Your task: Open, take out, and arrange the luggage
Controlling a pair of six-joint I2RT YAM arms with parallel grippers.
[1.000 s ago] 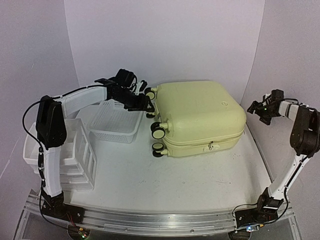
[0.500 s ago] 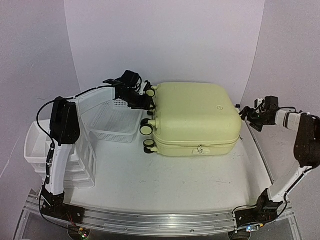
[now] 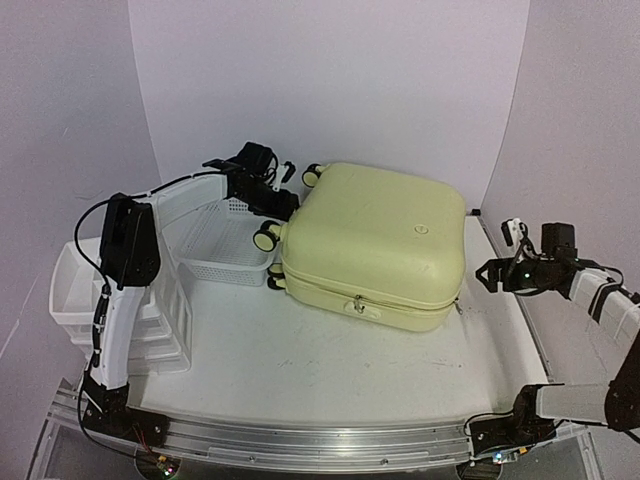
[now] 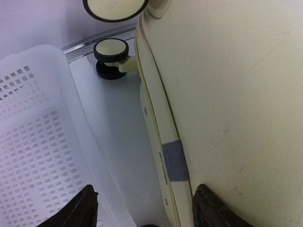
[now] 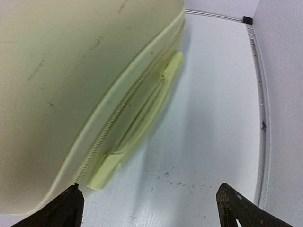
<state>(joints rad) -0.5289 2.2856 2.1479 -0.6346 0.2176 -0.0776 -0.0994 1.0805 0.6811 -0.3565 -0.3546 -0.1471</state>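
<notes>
A white mesh basket (image 3: 225,250) sits upright on the bench (image 3: 330,370) at about ten o'clock. Close beside it, toward eight o'clock, stands a white drawer organizer (image 3: 165,315). A metal rail (image 3: 300,445) runs along the bench's six o'clock edge. Pale walls (image 3: 330,80) close in the other sides.

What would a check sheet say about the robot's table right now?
Surface: white table, a few small specks.
Job's things: yellow luggage lying flat, zipper closed, wheels beside the basket.
Clutter: white mesh basket, looks empty; white drawer organizer at the left edge.
Grippers: left gripper open at the luggage's wheel end; right gripper open, apart from the luggage's handle side.
Cables: black cable looping along the left arm.
Surroundings: plain pale walls; metal rail in front.
</notes>
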